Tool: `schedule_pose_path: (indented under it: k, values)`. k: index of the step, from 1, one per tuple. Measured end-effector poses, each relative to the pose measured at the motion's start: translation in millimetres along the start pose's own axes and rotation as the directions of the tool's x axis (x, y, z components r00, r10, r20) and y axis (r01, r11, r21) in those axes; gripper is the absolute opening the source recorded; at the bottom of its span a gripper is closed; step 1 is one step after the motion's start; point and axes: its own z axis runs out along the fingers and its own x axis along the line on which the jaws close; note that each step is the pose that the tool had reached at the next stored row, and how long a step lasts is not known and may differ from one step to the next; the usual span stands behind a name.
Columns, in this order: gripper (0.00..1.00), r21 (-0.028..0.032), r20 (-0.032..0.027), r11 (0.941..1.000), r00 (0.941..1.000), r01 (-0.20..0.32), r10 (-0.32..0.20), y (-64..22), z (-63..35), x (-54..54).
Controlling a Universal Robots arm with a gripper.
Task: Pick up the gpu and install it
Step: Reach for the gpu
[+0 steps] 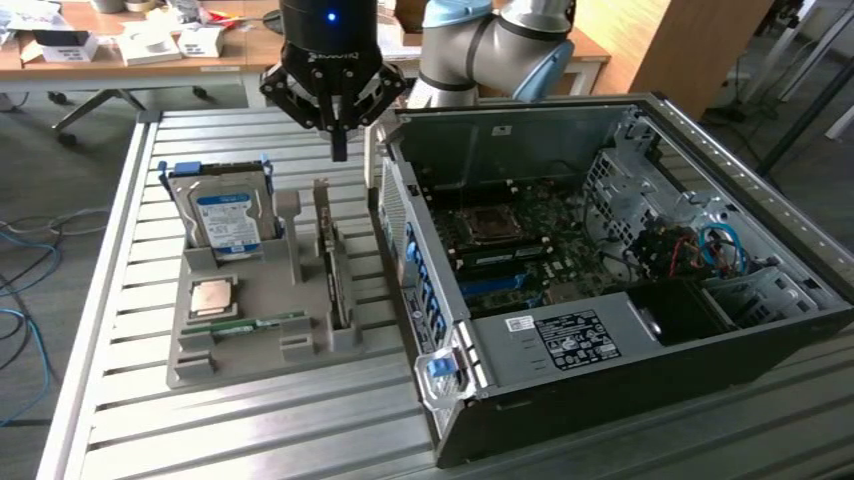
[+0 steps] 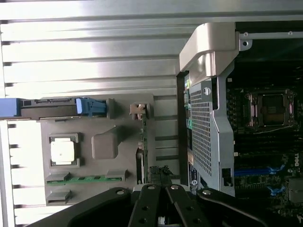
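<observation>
In the upper centre of the exterior view, the end effector [image 1: 339, 148], pressed together and empty, hangs over the gpu [image 1: 334, 270], whose long axis runs down-frame.

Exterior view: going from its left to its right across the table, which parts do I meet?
The hard drive → the gpu → the open computer case.

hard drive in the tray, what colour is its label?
Blue and white. The hard drive faces the camera in the exterior view, where the label shows best.
</observation>
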Motion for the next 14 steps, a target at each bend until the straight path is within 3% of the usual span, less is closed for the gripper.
schedule_pose_path:
  k: [14]
  values:
    - [0.11, 0.0, 0.0, 1.0, 1.0, 0.0, 0.0, -0.4, 0.7, 15.4]
